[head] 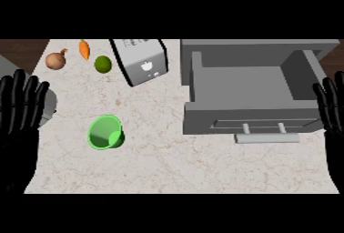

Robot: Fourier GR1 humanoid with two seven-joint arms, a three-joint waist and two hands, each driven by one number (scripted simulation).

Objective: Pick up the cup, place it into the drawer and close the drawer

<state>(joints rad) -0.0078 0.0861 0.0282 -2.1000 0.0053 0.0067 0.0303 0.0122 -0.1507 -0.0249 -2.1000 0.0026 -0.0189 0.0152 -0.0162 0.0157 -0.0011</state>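
I'd start by bringing my left hand (23, 107), resting with fingers straight and spread at the left edge of the frame, down and rightward to the green cup (105, 132), curling round its wall rather than pushing its rim, since it stands upright and may tip. The cup lies on the counter (168, 164) at centre-left, apart from that hand and well left of the open drawer (252, 123). My right hand (331, 107) rests open, fingers up, at the right edge beside the drawer.
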